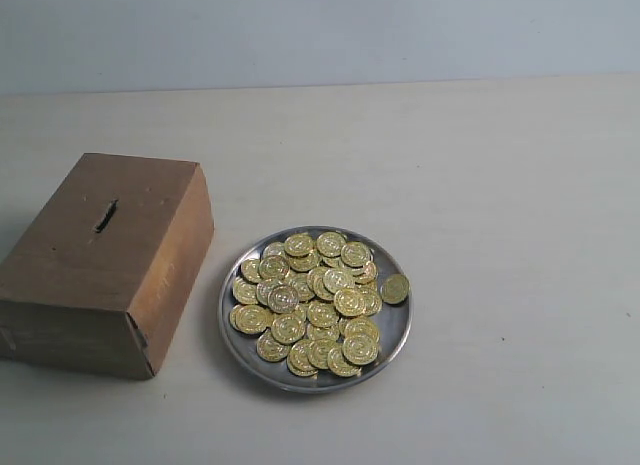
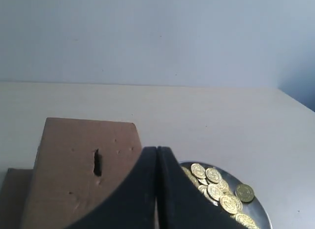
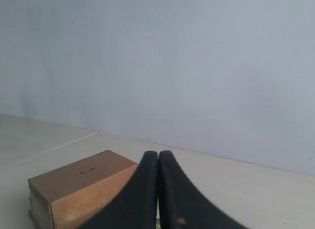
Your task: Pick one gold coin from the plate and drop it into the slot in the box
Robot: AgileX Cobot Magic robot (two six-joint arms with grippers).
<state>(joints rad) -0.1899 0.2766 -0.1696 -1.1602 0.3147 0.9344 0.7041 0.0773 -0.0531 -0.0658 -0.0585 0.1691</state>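
Note:
A shiny silver plate [image 1: 392,337] sits on the table at centre front, heaped with many gold coins [image 1: 312,300]. One coin [image 1: 395,288] lies apart by the plate's right rim. Left of the plate stands the brown cardboard box [image 1: 95,260], its dark slot [image 1: 105,216] on the top face. Neither gripper shows in the exterior view. My left gripper [image 2: 156,151] is shut and holds nothing, with the box [image 2: 74,175], slot [image 2: 97,163] and plate [image 2: 256,208] of coins [image 2: 216,187] beyond it. My right gripper [image 3: 158,154] is shut and holds nothing, the box [image 3: 74,189] and slot [image 3: 87,170] far behind it.
The pale table [image 1: 480,185] runs back to a plain grey-blue wall [image 1: 320,30]. Nothing else stands on it.

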